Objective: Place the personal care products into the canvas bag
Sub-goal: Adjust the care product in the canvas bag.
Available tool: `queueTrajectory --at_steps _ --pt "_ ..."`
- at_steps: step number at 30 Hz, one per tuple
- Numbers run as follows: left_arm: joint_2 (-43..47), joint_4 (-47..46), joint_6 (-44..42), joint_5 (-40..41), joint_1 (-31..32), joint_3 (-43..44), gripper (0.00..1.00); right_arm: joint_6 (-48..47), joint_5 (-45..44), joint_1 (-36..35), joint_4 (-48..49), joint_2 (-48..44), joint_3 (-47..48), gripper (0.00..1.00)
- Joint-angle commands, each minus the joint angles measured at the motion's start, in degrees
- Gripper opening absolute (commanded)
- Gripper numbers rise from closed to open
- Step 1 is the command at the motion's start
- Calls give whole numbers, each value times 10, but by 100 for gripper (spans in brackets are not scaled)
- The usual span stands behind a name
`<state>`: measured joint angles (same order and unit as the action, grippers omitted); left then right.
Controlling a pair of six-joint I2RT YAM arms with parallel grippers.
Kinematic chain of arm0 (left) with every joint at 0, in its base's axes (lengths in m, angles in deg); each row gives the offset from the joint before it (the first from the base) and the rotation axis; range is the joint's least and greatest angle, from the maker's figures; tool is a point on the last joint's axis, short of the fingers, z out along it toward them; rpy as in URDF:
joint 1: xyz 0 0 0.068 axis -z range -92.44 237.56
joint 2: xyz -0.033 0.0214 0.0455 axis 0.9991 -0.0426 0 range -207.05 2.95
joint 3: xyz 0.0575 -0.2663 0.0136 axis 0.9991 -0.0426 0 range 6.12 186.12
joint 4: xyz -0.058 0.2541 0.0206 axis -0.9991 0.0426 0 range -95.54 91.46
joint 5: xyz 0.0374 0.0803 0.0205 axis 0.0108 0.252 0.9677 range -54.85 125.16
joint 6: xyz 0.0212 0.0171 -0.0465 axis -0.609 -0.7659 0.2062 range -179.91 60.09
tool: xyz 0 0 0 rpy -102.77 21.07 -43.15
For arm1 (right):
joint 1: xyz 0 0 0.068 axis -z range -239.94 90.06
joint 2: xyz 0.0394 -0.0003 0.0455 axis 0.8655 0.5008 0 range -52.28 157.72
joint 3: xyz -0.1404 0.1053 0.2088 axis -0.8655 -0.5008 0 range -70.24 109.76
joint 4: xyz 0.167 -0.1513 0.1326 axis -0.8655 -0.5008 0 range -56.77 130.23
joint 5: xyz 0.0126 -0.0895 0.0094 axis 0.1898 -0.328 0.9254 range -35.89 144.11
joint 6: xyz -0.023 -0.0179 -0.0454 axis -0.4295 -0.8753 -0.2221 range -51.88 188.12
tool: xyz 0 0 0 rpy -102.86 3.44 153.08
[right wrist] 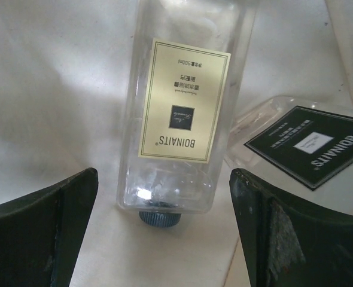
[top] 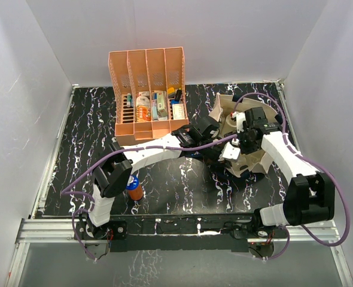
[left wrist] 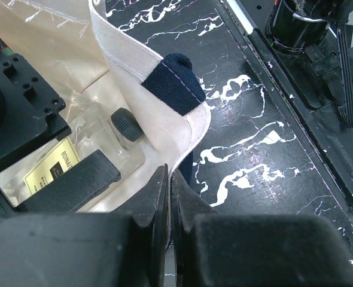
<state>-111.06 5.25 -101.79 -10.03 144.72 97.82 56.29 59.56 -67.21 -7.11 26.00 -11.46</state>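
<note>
1. Canvas bag (top: 223, 107): cream cloth with a stitched rim and a dark navy strap (left wrist: 172, 84) sewn at the edge. It sits on the right half of the counter (top: 182, 179), which is black with white veining. Its mouth is open upward, and both arms reach to it.
2. Clear bottle, cream label (right wrist: 173, 107): square-shouldered and see-through, with a ribbed grey-blue cap. The label reads "BOINAITS". It lies on the pale cloth inside the bag.
3. Clear bottle, dark label (right wrist: 302, 149): same make, with white lettering on black. It lies just beside the first bottle inside the bag, and its cap is out of view.
4. Orange-brown bottle (top: 134, 189): blue cap, upright on the counter. It stands at the near left beside the left arm (top: 146, 156), well apart from the bag.
5. Left jaws: pressed together on the bag's rim, below the strap.
6. Right jaws: spread wide inside the bag, at the end of the right arm (top: 281, 152). One finger is on each side of the cream-label bottle, and neither touches it.
7. File rack (top: 146, 72): orange with four slots, at the back of the counter to the left of the bag. It holds small mixed items too small to identify.
</note>
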Motion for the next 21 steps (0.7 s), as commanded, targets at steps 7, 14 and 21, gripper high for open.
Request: queueTrajectory --at_steps 7,14,21 --pt "38 -12 0 -18 3 -3 0 -15 -14 -3 14 41 6 96" --pt "37 -13 -2 -20 3 -3 0 -29 -25 -3 -2 66 6 96" --pt "37 -12 -3 -19 3 -3 0 -37 -21 -3 -15 95 10 96"
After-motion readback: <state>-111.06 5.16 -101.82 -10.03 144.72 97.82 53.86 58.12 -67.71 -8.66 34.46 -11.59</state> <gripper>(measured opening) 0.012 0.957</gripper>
